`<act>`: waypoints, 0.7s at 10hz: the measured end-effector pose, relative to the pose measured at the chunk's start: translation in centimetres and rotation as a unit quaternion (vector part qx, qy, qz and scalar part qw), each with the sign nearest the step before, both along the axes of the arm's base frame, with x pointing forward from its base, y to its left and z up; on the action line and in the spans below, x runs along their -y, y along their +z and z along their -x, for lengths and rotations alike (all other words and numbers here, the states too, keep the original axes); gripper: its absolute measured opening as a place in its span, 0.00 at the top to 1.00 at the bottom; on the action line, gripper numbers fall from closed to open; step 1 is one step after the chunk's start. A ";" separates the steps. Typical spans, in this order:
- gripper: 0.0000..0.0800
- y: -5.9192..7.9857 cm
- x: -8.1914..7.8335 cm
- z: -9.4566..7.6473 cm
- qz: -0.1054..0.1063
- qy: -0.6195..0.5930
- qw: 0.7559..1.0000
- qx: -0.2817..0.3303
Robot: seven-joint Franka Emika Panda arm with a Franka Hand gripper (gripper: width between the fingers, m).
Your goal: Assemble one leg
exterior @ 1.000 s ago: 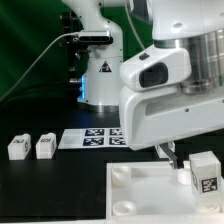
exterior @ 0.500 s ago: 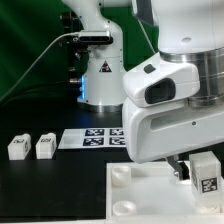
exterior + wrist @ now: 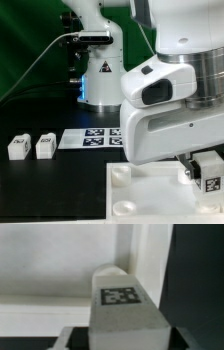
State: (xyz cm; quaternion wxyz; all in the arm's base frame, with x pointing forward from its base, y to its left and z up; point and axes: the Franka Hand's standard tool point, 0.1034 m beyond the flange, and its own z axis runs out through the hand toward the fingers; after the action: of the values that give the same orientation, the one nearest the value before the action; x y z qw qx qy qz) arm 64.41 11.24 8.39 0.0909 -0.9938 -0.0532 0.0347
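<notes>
A white leg (image 3: 209, 170) with a black-and-white tag stands on the near right corner of the large white square panel (image 3: 140, 195). My gripper (image 3: 197, 167) is lowered over it and shut on it; the arm body hides most of the fingers. In the wrist view the leg (image 3: 122, 303) runs out from between my jaws, its tagged face up, its tip at the panel's corner (image 3: 60, 263). Two more legs (image 3: 18, 148) (image 3: 45, 147) lie on the black table at the exterior view's left.
The marker board (image 3: 92, 139) lies flat behind the panel. The arm's white base (image 3: 98, 60) stands at the back with a cable. A round corner socket (image 3: 121, 176) shows on the panel's near left side.
The arm has moved toward the exterior view's right and down slightly. The leg in its grip is still at the panel's corner.
</notes>
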 end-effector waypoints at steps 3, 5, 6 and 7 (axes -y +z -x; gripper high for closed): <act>0.63 -0.3 0.2 -0.1 0.001 -0.045 0.999 0.011; 0.63 -0.2 0.4 0.2 0.007 -0.170 0.985 0.017; 0.63 -0.3 0.6 0.3 0.009 -0.256 0.967 0.013; 0.63 -0.3 0.8 0.4 0.005 -0.335 0.942 0.007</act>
State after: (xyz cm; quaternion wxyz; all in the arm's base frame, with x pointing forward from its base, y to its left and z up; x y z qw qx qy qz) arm 63.98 10.43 8.05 0.0917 -0.9548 0.2828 -0.0044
